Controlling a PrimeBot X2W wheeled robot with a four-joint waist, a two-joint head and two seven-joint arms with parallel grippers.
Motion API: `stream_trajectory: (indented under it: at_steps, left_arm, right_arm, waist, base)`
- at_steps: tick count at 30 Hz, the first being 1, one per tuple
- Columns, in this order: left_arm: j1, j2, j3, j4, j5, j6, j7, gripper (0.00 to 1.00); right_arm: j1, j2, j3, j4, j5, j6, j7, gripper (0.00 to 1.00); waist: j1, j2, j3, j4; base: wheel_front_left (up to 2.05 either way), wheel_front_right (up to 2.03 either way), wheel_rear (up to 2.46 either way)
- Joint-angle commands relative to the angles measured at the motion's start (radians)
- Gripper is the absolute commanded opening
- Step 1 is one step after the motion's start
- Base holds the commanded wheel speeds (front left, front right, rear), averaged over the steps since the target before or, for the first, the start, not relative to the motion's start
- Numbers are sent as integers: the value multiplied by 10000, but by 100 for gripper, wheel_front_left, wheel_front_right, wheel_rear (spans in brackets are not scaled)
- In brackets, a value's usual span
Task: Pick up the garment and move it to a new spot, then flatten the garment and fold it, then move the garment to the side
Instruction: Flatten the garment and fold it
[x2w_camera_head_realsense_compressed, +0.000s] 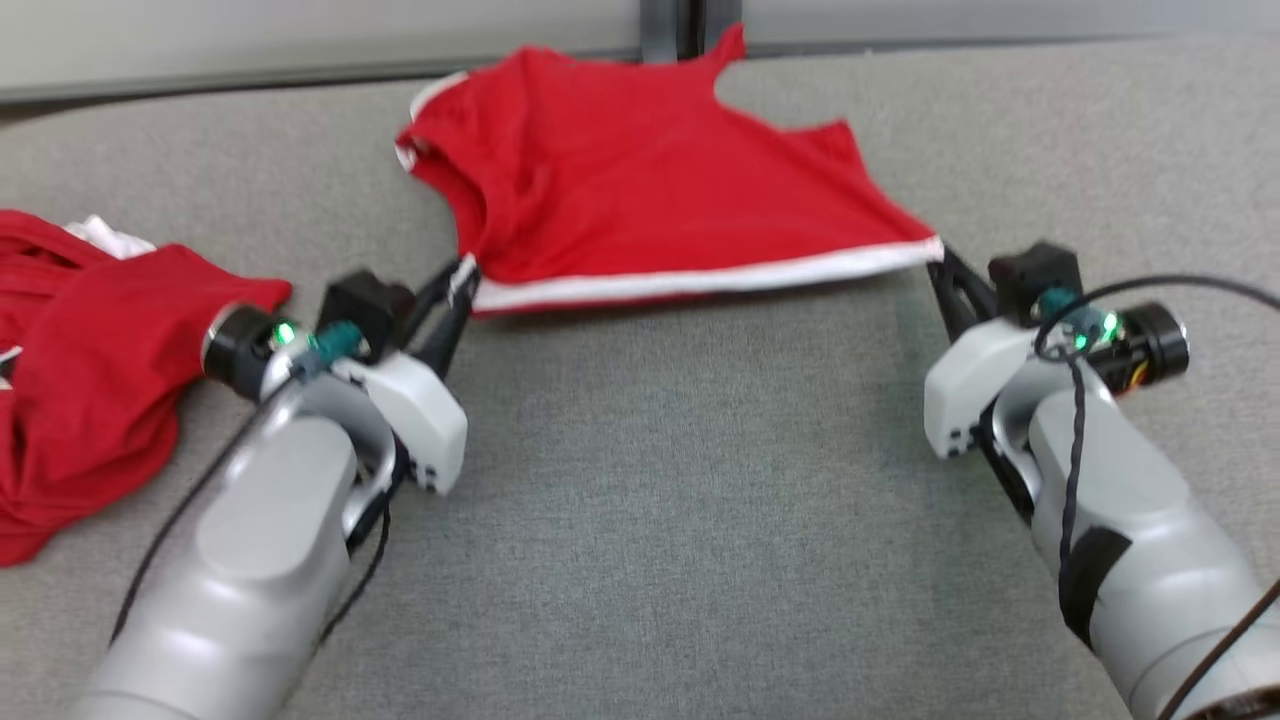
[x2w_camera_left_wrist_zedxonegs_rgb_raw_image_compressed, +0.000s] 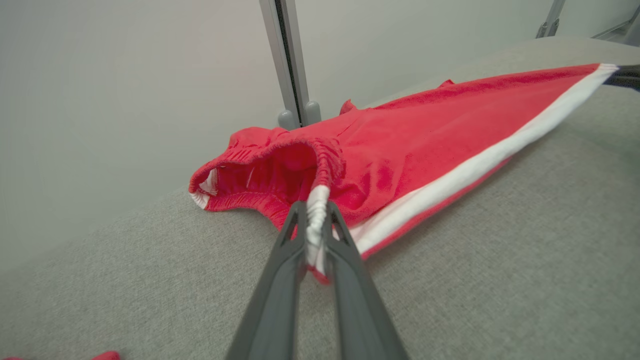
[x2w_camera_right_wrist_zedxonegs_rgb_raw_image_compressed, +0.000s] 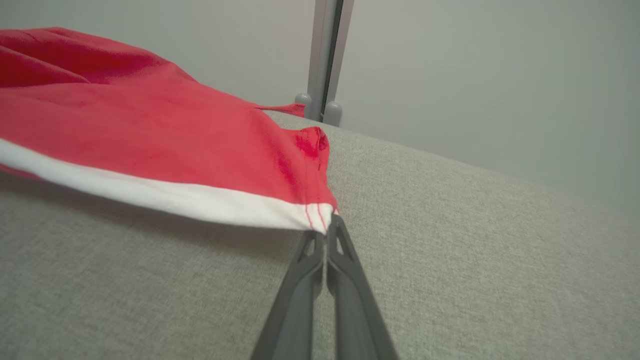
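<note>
Pinching the garment (x2w_camera_head_realsense_compressed: 650, 190) by its white hem, left claw (x2w_camera_head_realsense_compressed: 460, 280) and right claw (x2w_camera_head_realsense_compressed: 938, 256) stretch it beside a red heap (x2w_camera_head_realsense_compressed: 90, 370).

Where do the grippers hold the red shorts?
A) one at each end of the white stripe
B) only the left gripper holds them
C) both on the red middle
A: left gripper and right gripper each pinch an end of the white stripe on the red shorts.

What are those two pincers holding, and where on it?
The red garment, stretched between them: the left pincer grips the waistband end of its white stripe, the right pincer the stripe's other end.
</note>
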Motion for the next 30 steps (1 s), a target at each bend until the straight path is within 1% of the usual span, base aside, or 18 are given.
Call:
stream_trajectory:
  at_steps: [1, 5, 8, 11, 14, 17, 19, 23, 27, 30]
  left_arm:
    - [190, 79, -63, -31, -6, 0, -16, 0]
    - [921, 135, -314, -165, 27, -1, -17, 0]
    - [1411, 45, -461, -281, 72, -2, -15, 0]
    - [1891, 19, -571, -434, -1, -3, -17, 0]
    - [2413, 6, -739, -632, -105, -2, -16, 0]
    - [2989, 63, -936, -874, -332, -2, -13, 0]
    - [3284, 94, -864, -1075, -543, -3, -13, 0]
    - [3962, 137, -697, -1487, -688, -3, -11, 0]
    - [4525, 243, -849, -1762, -711, -1, -11, 0]
    - [4937, 328, -953, -1980, -829, -2, 49, 0]
  right_arm:
    - [209, -103, 106, 84, 114, -20, -21, 0]
    - [720, -267, 934, 278, 832, -20, 74, 0]
    - [1155, -467, 1701, 293, 1433, -20, 367, 0]
    - [1674, -723, 2619, 13, 2173, -20, 821, 0]
    - [2268, -1202, 3651, -545, 3097, -20, 1456, 0]
    - [2810, -1922, 4683, -1431, 4230, -20, 2199, 0]
    - [3151, -2461, 5409, -2209, 5086, -20, 2813, 0]
    - [3519, -4010, 6706, -4017, 6771, -22, 3823, 0]
    - [3685, -5394, 7706, -5537, 7965, -22, 4635, 0]
    - [3688, -6330, 8246, -6579, 8711, -23, 5169, 0]
  waist:
    - [0, 0, -527, 40]
    - [0, 0, -1168, 35]
    - [0, 0, -1604, 50]
    - [0, 0, -2050, 47]
    - [0, 0, -2456, 24]
    - [0, 0, -2819, -18]
    - [0, 0, -2969, -44]
    - [0, 0, -3182, -69]
    - [0, 0, -3312, -114]
    - [0, 0, -3373, -154]
  base:
    - [0, 0, 0]
    - [0, 0, 0]
    - [0, 0, 0]
    - [0, 0, 0]
    - [0, 0, 0]
    - [0, 0, 0]
    - [0, 0, 0]
    - [0, 0, 0]
    - [0, 0, 0]
    - [0, 0, 0]
